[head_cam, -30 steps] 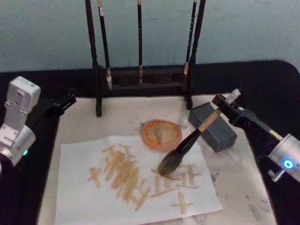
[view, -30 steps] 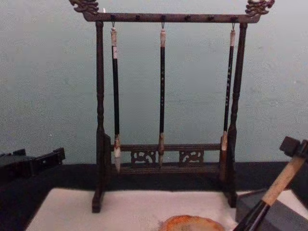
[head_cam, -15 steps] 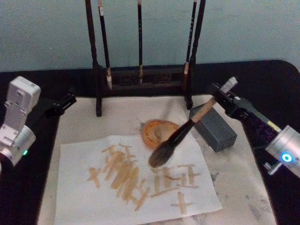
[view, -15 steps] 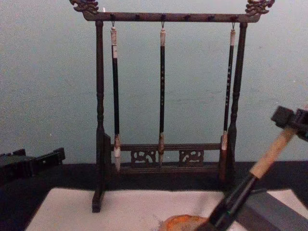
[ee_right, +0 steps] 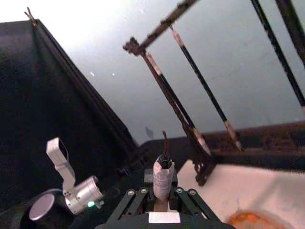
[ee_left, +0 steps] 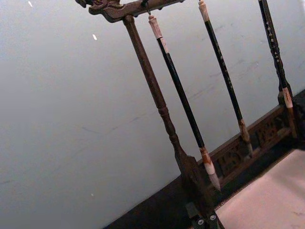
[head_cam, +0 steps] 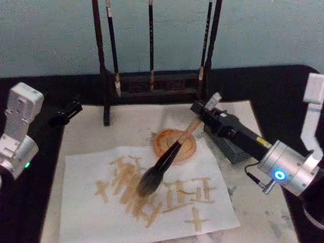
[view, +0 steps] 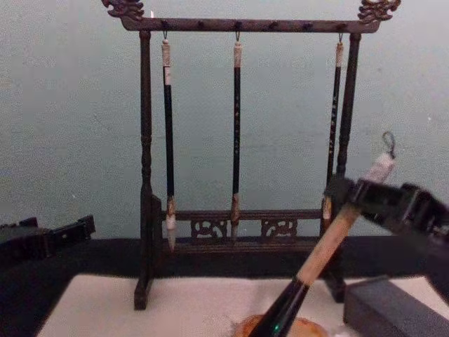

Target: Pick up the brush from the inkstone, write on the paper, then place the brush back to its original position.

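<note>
My right gripper [head_cam: 205, 110] is shut on the top of the brush [head_cam: 167, 158], whose tan handle and black ferrule slant down to the left. Its bushy head [head_cam: 148, 184] hangs over the middle of the paper [head_cam: 91, 212], above the tan strokes written there. The brush crosses over the round orange inkstone [head_cam: 186, 147] behind the paper. In the chest view the brush [view: 319, 256] rises from the bottom edge up to the right gripper [view: 345, 196], with the inkstone [view: 309, 328] below. The brush end [ee_right: 162, 179] sits between the fingers in the right wrist view. My left gripper [head_cam: 71, 109] rests at the left.
A dark wooden rack [head_cam: 152, 83] with three thin brushes hanging from it stands at the back of the pale mat [head_cam: 126, 126]. A grey rectangular block [head_cam: 234, 149] lies right of the inkstone, partly under my right arm. The left arm's body [head_cam: 17, 129] occupies the left edge.
My right gripper has swung left and forward, carrying the brush head from the paper's right part, past the inkstone's front, to the paper's middle. The left arm has stayed still.
</note>
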Available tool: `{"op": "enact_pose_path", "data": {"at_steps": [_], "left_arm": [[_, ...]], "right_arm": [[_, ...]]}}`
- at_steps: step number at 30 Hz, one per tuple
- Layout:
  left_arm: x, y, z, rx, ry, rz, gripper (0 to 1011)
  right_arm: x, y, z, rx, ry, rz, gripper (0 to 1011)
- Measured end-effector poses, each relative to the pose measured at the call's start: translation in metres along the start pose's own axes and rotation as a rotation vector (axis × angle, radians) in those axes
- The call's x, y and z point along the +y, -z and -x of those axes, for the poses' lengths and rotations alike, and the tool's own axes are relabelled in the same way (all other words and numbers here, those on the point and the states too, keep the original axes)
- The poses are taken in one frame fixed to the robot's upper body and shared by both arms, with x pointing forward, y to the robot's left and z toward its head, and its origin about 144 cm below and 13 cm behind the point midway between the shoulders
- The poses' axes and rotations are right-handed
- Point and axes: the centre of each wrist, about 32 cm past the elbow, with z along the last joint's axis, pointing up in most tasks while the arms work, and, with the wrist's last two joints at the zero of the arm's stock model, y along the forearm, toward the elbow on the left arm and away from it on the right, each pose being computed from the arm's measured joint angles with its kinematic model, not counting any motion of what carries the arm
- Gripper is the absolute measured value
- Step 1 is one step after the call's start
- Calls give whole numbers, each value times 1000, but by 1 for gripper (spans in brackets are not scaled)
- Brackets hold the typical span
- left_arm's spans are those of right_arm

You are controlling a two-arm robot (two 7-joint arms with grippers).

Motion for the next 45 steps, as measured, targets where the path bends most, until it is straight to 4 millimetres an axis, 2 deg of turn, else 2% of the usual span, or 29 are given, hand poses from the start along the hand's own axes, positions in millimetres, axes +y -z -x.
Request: {"op": "enact_pose_path", "data": {"at_steps": [7,18,31,37,45], "left_arm": [[0,0,0,0,0,0,1002],[0,0,0,0,0,0,1002],[0,0,0,0,0,0,1002],[0,0,0,0,0,0,1002],[0,0,0,0,0,0,1002]], "right_arm": [[4,12,-10,24,27,38,164],[-5,12,-22,26,78,33,164],[-29,4,-34,31,146,-1,161],[-37,-2,-31,32,137,-23,164],[-36,-12,-27,30,113,-87,164]]}}
